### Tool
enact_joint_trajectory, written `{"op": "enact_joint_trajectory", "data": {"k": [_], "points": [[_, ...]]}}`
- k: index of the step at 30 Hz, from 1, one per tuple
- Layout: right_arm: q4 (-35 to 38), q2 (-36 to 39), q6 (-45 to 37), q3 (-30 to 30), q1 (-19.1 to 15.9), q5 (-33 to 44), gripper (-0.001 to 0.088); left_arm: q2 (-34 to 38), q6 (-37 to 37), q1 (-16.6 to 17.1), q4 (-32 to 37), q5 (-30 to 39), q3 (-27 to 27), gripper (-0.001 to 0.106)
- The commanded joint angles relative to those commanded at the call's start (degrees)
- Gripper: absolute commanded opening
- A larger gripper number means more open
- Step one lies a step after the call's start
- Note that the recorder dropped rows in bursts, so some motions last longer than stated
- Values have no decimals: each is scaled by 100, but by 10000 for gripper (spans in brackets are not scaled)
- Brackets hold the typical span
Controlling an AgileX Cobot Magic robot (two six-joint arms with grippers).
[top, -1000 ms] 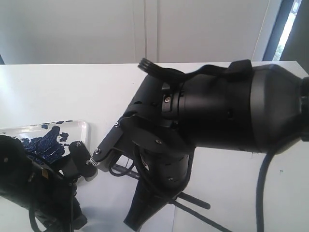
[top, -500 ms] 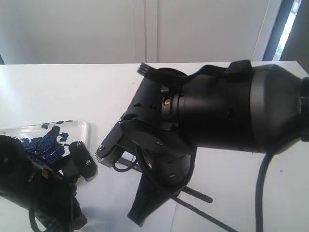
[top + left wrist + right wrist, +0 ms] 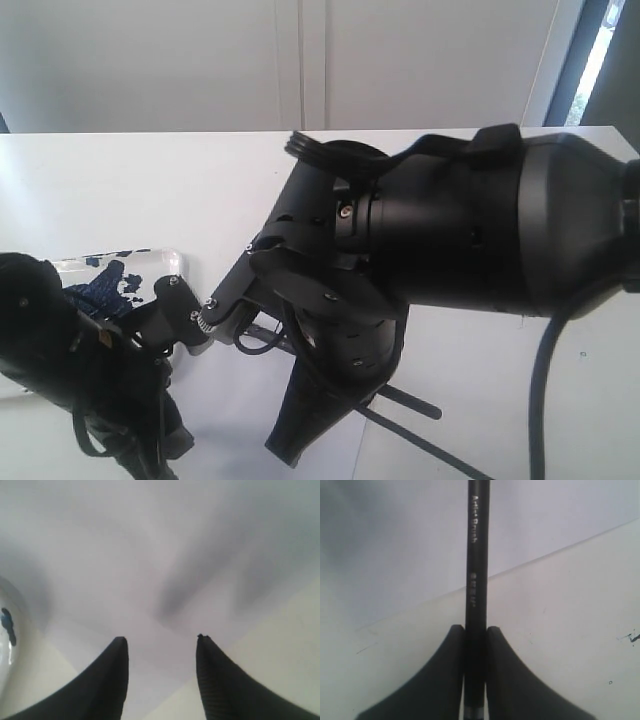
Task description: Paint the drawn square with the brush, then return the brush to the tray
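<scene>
In the right wrist view my right gripper [image 3: 476,627] is shut on the brush [image 3: 477,570], a thin black stick with white lettering and a silvery band [image 3: 474,713] behind the jaws. Its bristles are out of view. The handle's far end [image 3: 408,402] sticks out under the big black right arm [image 3: 450,230]. My left gripper [image 3: 160,639] stands open and empty over the white paper sheet [image 3: 165,570]. The glossy tray [image 3: 172,264], smeared with navy paint [image 3: 108,285], lies at the left, half covered by the left arm [image 3: 70,370]. The drawn square is hidden.
The paper's edge [image 3: 545,557] runs across the white table [image 3: 570,630] under the right gripper. A few dark paint specks [image 3: 632,637] mark the tabletop. The tray's rounded rim [image 3: 6,630] shows beside the left gripper. A thick black cable [image 3: 545,380] hangs at the right.
The left arm has shifted slightly, covering more of the tray. The right arm shifted slightly, then held still with the brush.
</scene>
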Motion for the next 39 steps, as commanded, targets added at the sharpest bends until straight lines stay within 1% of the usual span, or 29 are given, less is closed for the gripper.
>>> {"op": "enact_joint_trajectory", "data": {"k": [7, 14, 30, 39], "points": [[13, 0, 0, 0, 0, 11, 0, 77, 0, 0, 408, -174, 0, 478], [34, 0, 0, 0, 0, 23, 0, 420, -105, 0, 399, -214, 0, 478], [34, 0, 0, 0, 0, 48, 0, 454, -118, 0, 431, -287, 0, 478], [-1, 0, 12, 0, 0, 93, 0, 623, -143, 0, 431, -234, 0, 478]]}}
